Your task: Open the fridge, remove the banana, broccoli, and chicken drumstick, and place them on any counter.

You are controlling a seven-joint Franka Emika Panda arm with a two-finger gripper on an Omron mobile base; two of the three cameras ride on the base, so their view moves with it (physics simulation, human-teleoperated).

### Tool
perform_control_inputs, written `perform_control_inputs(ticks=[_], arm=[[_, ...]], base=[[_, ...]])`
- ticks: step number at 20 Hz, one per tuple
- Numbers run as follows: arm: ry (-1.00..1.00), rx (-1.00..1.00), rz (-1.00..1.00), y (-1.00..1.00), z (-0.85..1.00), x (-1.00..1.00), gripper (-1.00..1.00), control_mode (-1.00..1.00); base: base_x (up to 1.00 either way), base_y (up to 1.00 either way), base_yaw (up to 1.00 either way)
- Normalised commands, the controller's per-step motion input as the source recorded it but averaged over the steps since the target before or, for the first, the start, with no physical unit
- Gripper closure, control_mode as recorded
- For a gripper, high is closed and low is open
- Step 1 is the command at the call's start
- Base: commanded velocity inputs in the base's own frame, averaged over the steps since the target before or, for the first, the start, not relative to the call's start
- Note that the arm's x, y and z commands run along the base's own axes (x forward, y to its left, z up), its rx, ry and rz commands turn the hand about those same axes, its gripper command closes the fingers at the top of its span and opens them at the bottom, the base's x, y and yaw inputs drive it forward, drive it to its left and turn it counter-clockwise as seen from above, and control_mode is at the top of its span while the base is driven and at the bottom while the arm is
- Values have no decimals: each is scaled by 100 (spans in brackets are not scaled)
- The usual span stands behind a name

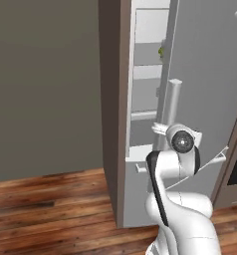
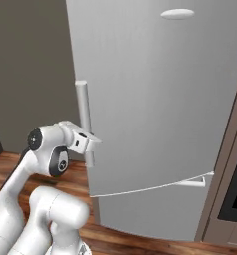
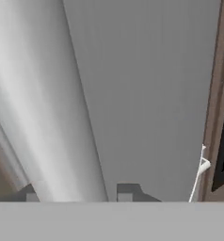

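The tall silver-grey fridge (image 1: 210,74) stands with its door ajar; grey interior shelves (image 1: 146,89) show through the gap at the left edge. The two-finger gripper (image 3: 76,195) sits at the vertical bar handle (image 2: 83,119), one dark fingertip (image 3: 128,192) each side of the bar (contact w/ pads can't be confirmed). A small green item (image 1: 161,51), prob. the broccoli, sits on an upper shelf. The bottom drawer's horizontal handle (image 2: 192,183) lies low on the front.
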Motion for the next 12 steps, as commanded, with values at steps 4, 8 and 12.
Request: perform_control_inputs(ticks=[4,8,12], arm=[[1,11,-23,-72,-5,-100,100,-100],[0,9,-23,-65,-12,-100,100,-100],[0,8,-23,-62,-16,-100,100,-100]], base=[[0,0,0],[0,0,0],[0,0,0]])
